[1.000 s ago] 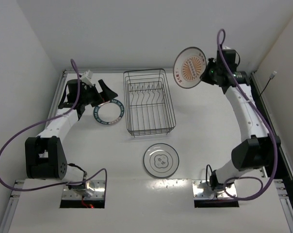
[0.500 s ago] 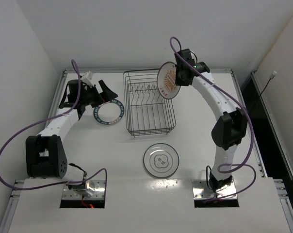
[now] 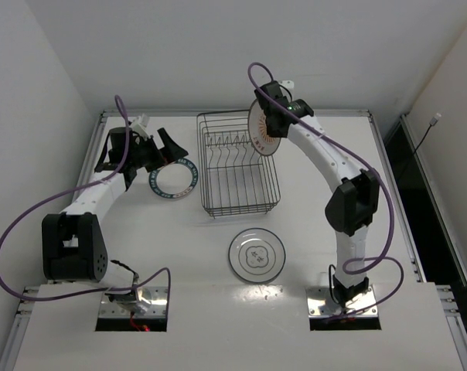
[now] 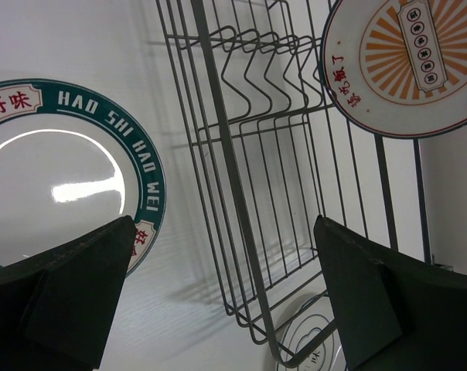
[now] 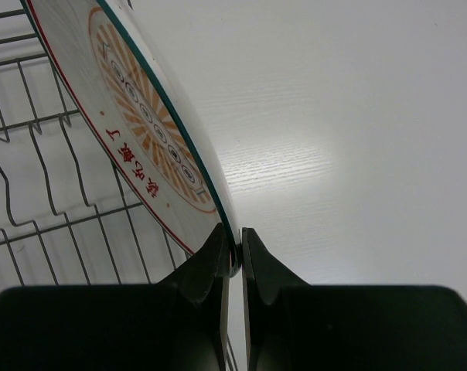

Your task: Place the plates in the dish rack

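Plate with orange sunburst centre (image 3: 258,133) stands on edge at upper centre of the overhead frame, over the dish rack (image 3: 237,179)'s far right corner, pinched at its rim by the nearly closed right gripper (image 5: 235,241). Left gripper (image 4: 224,224) gapes wide, empty, near the teal-rimmed plate (image 3: 173,178) lying left of the rack.

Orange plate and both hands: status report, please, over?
Right hand shut on orange plate, held on edge above dish rack, far right corner. Left hand open, empty, near teal plate. No plate in rack.
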Available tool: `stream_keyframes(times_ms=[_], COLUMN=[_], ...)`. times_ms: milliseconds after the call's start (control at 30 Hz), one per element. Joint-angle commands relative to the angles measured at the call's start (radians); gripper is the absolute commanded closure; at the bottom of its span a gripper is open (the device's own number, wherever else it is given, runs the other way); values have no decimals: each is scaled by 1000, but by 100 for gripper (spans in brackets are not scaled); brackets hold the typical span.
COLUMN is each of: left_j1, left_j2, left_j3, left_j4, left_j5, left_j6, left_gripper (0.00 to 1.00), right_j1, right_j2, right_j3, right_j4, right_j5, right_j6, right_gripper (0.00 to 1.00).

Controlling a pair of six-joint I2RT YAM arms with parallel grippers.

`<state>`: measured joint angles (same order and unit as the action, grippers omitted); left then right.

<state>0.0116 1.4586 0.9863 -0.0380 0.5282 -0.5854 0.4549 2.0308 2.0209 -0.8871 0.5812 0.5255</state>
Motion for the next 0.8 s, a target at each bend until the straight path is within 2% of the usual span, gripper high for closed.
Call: stream_keyframes(times_ms=[0,100,300,467,600,767], left_j1=[-9,-9,-9,-9,-9,-9], left_j2=[2,2,2,11,11,20], left_j3=[31,31,31,31,31,31], left_j4=[20,20,20,20,20,10], left_j5=[12,12,12,12,12,12], left_j6=[-1,-1,-10,-10,-10,-10], left_gripper=[0,0,0,0,0,0], right_j1=[16,25,36,45,45,54], right_j2=[-39,-86,6,-26,54,85], right_j3=[-20,-36,119,64,128,119], right_j4=[-9,42,-71,-26,-59,-69], right_j5=[134,134,147,145,125,115], right_j6=[76,86,125,134,134,134], right_gripper=[100,100,100,100,100,100])
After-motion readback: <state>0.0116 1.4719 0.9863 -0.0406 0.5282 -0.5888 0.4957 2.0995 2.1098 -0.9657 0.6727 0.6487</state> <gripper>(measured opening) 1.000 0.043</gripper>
